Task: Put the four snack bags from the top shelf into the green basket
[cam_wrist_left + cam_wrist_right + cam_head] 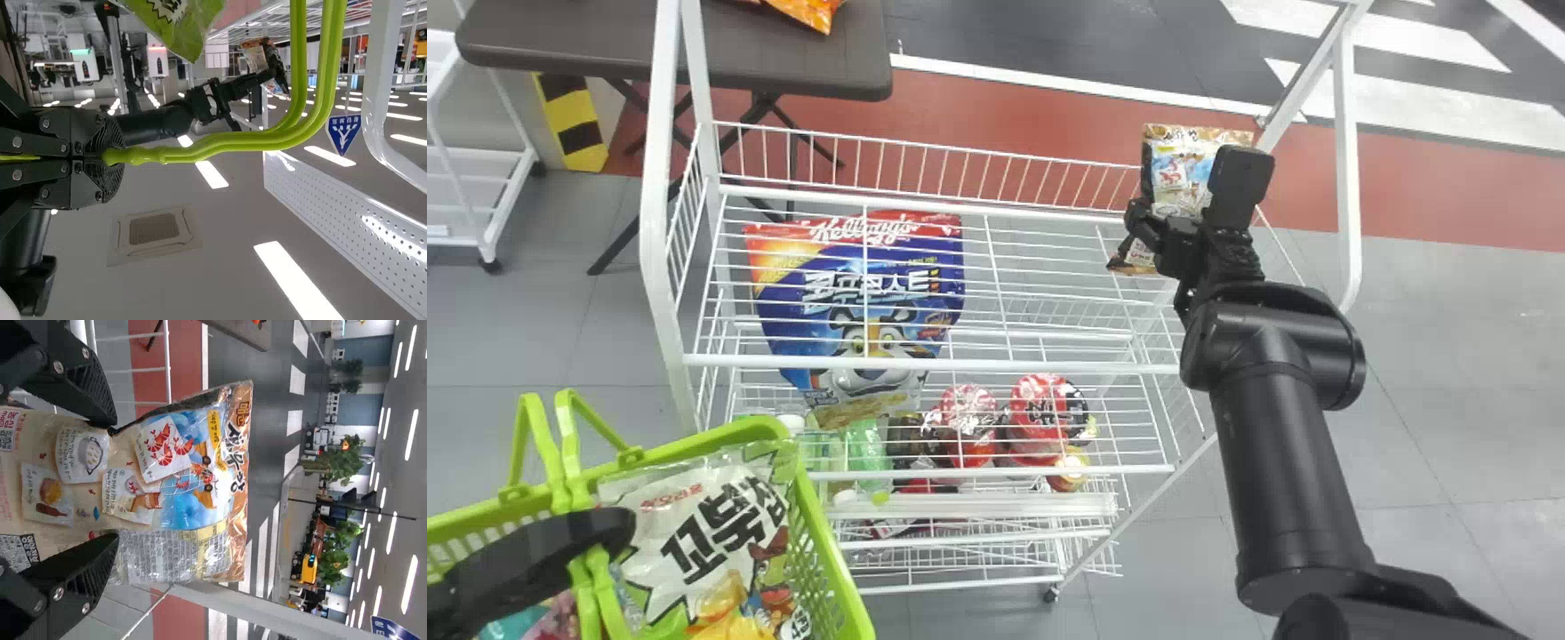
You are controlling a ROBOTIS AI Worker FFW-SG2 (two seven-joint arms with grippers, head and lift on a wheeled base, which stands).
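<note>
My right gripper (1172, 233) is at the right end of the white rack's top shelf, shut on a tan and blue snack bag (1181, 169) that stands upright. In the right wrist view the bag (180, 473) is pinched between both fingers of the right gripper (115, 483), its printed face toward the camera. At the lower left, my left gripper (609, 533) is over the green basket (831, 551), shut on its handles. The left wrist view has the left gripper (112, 157) around the green handles (313, 73). A white snack bag (703, 524) and other colourful packs lie in the basket.
A large blue and red bag (858, 293) shows through the rack's wires. Red packs (1040, 418) and bottles sit on lower shelves. The rack's white post (1347, 160) rises right of the right gripper. A dark table (854, 67) stands behind at the left.
</note>
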